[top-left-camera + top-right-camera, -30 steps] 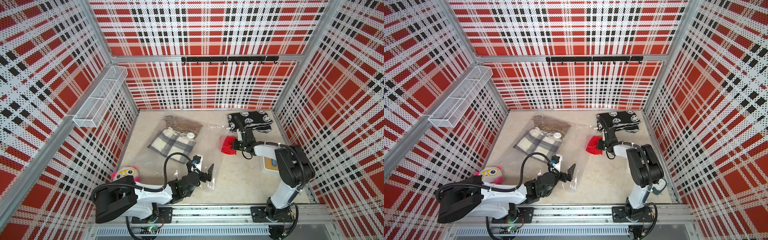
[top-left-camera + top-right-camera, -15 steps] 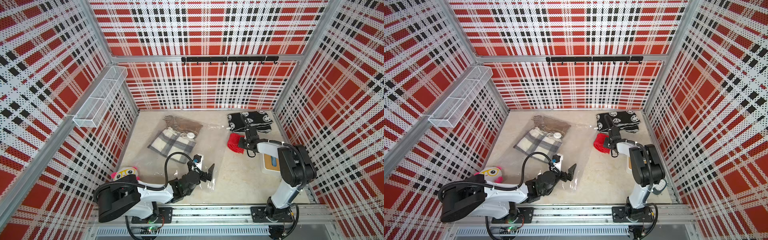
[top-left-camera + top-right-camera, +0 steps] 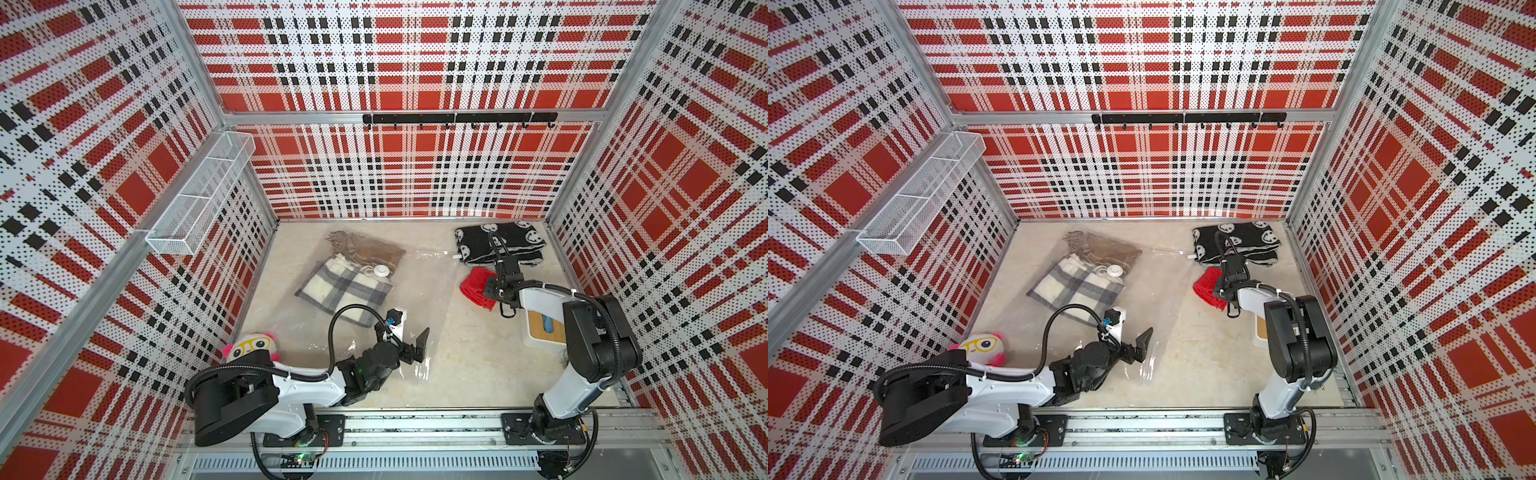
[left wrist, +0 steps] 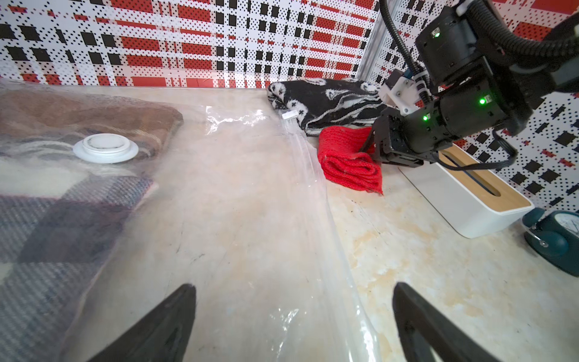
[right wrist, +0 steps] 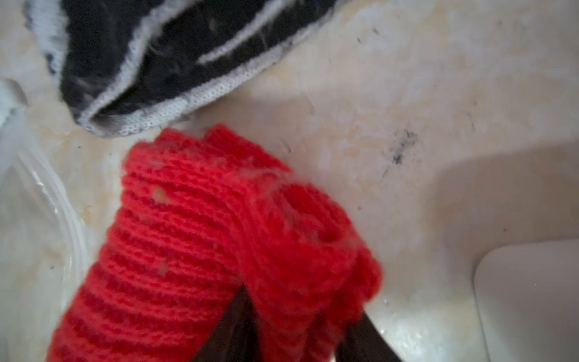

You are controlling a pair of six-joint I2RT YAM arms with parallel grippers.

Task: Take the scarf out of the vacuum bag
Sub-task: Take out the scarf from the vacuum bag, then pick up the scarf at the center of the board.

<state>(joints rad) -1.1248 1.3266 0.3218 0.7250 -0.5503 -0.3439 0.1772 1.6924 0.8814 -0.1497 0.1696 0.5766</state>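
Clear, glossy, crinkled plastic film for the vacuum bag (image 3: 419,291), with a smooth, hard white plastic valve (image 4: 106,148). Inside, soft woven cloth: a grey checked scarf (image 3: 345,291) and a fuzzy, fringed brown scarf (image 3: 370,251). To the right, a red scarf (image 4: 347,163) in chunky ribbed knit, matt and linty. Far right, a black-and-white scarf (image 3: 498,245) in finer fuzzy knit. Matt, mottled beige stone-look worktop (image 3: 469,357). Smooth white plastic box (image 4: 470,203) with a pale wood lid. White metal wire-mesh basket (image 3: 199,203) on the left wall.

Nothing legible in any view. The teal dial gadget (image 4: 559,233) at the frame edge has a white face, possibly with scale marks, but it's cropped and too blurry to read. No lettering resolvable on the valve (image 4: 105,147) of the vacuum bag (image 4: 250,219).
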